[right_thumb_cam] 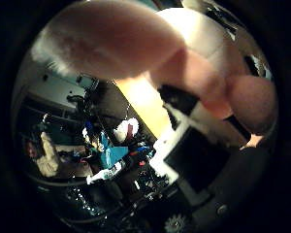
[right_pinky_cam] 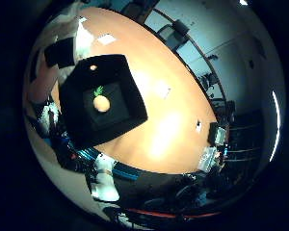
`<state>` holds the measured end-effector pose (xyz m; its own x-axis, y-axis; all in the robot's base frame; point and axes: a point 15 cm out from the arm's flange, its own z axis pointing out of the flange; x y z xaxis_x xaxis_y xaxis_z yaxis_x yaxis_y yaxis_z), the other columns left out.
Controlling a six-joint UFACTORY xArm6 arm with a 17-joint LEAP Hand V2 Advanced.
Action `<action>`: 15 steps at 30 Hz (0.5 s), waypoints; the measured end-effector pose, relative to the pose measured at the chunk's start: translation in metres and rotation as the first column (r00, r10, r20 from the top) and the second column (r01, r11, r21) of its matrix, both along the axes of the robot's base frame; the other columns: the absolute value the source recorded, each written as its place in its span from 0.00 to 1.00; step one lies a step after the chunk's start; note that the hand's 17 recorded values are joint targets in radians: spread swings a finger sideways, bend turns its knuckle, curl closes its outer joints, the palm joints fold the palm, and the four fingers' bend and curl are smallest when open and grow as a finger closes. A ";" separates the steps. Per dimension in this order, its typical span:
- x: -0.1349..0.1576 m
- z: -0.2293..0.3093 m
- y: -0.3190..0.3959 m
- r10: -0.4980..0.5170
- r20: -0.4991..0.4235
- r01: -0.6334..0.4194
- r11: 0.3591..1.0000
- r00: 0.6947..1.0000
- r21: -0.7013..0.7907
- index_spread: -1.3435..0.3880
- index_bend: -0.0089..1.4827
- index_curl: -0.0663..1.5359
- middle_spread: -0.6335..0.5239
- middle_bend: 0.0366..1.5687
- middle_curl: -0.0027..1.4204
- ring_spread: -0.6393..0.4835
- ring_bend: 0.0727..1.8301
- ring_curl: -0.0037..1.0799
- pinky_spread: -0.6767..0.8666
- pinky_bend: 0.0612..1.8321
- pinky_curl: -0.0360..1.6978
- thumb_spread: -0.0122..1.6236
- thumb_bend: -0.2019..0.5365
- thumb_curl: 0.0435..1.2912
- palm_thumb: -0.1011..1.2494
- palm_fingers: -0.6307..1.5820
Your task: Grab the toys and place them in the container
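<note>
A black square container (right_pinky_cam: 133, 89) stands on the orange-brown table (right_pinky_cam: 169, 125), seen from well above in the little finger side view. A small yellow toy with a green top (right_pinky_cam: 100, 100) lies inside it. In the thumb side view a big soft pink toy (right_thumb_cam: 136, 39) fills much of the picture, close against the palm. My right hand's black and white fingers (right_thumb_cam: 189, 131) curl beside it and hold it high above the table.
Chairs and desks (right_pinky_cam: 217, 130) stand past the table's far edge. White and teal equipment (right_thumb_cam: 114, 148) sits by the table's near edge, with more clutter on the floor around it. A white sheet (right_pinky_cam: 106, 39) lies on the table beyond the container.
</note>
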<state>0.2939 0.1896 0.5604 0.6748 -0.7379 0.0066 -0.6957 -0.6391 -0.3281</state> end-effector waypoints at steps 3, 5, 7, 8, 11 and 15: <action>-0.003 -0.004 -0.001 0.001 -0.005 -0.001 1.000 1.000 -0.003 0.49 0.24 0.47 0.34 0.46 0.49 0.37 0.47 0.51 0.39 0.34 0.50 0.67 0.23 0.27 0.52 0.39; -0.004 -0.006 -0.002 0.002 -0.007 -0.002 1.000 1.000 -0.005 0.50 0.22 0.44 0.35 0.42 0.46 0.39 0.43 0.48 0.47 0.32 0.48 0.66 0.23 0.25 0.51 0.37; -0.005 -0.007 -0.003 0.003 -0.008 -0.003 1.000 1.000 -0.006 0.50 0.21 0.40 0.38 0.36 0.42 0.43 0.38 0.43 0.56 0.30 0.45 0.66 0.23 0.23 0.49 0.36; -0.006 -0.006 -0.004 0.003 -0.006 -0.003 1.000 1.000 -0.005 0.50 0.20 0.39 0.39 0.34 0.40 0.44 0.37 0.42 0.59 0.29 0.44 0.65 0.23 0.23 0.49 0.36; -0.008 -0.003 -0.005 0.003 0.002 -0.003 1.000 1.000 -0.002 0.51 0.18 0.35 0.42 0.29 0.36 0.48 0.32 0.37 0.66 0.26 0.40 0.65 0.24 0.22 0.49 0.37; -0.011 -0.001 -0.009 0.007 0.004 -0.007 1.000 1.000 -0.004 0.51 0.16 0.32 0.42 0.25 0.32 0.51 0.28 0.33 0.70 0.22 0.36 0.65 0.24 0.21 0.48 0.39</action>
<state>0.2824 0.1810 0.5590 0.6796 -0.7335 0.0122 -0.6900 -0.6448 -0.3289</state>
